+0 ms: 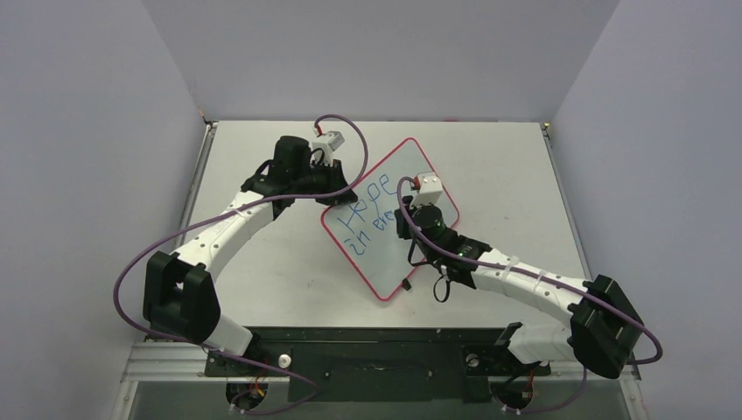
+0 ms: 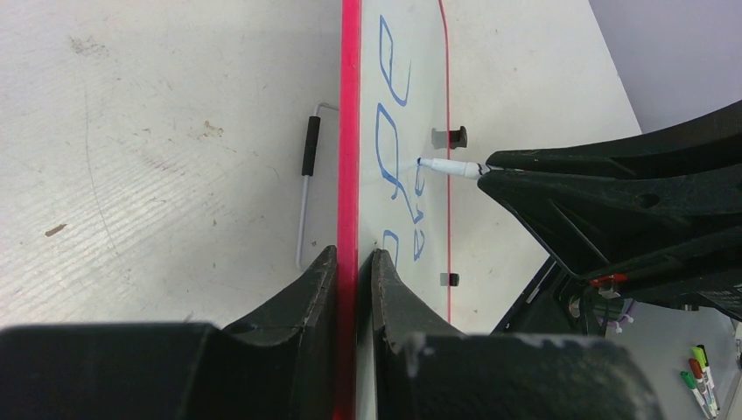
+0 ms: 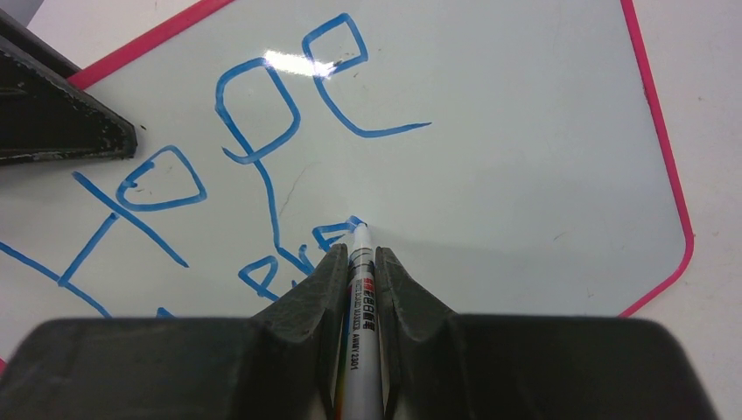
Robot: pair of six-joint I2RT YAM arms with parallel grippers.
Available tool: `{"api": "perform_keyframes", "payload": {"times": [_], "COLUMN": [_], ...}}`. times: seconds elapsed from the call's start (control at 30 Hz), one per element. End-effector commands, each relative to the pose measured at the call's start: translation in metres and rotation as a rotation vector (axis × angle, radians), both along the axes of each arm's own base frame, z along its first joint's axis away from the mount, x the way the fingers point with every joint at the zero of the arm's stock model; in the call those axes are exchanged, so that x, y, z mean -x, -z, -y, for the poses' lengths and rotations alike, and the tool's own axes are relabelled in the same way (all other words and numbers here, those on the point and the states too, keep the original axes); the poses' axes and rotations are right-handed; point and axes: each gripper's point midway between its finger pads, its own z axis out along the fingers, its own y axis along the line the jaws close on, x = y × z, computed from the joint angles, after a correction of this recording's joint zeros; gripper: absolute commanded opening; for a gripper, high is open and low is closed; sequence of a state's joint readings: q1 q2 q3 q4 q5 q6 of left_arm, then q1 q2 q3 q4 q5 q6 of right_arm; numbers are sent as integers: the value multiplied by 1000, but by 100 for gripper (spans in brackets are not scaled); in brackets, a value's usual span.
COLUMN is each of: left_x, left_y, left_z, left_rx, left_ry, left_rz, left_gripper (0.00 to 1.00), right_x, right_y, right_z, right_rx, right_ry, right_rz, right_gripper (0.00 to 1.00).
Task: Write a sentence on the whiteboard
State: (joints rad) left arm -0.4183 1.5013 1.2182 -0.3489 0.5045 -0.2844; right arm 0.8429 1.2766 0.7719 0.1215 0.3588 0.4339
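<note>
Grey table [image 1: 262, 289] lies under the whiteboard [image 1: 411, 171], whose rim the left gripper [image 2: 354, 258] pinches while the right gripper [image 3: 360, 255] squeezes the marker [image 3: 360, 289], tip on the blue sentence [image 3: 267, 197]; pushing too hard could slide the whiteboard and spoil the letters.

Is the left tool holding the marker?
No, the left tool grips the whiteboard by its red rim, while the marker sits in the right tool.
</note>
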Motion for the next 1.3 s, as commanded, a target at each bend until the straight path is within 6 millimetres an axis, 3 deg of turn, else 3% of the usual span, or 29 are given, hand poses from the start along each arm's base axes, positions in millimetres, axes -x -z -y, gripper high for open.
{"api": "perform_keyframes", "payload": {"times": [0.0,0.4,0.8,1.27], "left_x": [-9,-9,-8,-7], "left_y": [-8,-7,-7,-7], "left_z": [-13,-13,-13,-12], "left_rx": [-89,-91,-95,-93], "left_ry": [-23,-22,-20,-18], "left_rz": [101,99,101,103], "left_gripper": [0,0,0,0], "right_x": [4,10,-5,-21], "right_y": [9,2,-17,-32], "right_z": [9,9,-4,4], "right_rx": [-5,-29,-37,-30], "right_ry": [15,2,0,62], "right_rz": [-15,-16,16,37], "right_gripper": [0,0,0,0]}}
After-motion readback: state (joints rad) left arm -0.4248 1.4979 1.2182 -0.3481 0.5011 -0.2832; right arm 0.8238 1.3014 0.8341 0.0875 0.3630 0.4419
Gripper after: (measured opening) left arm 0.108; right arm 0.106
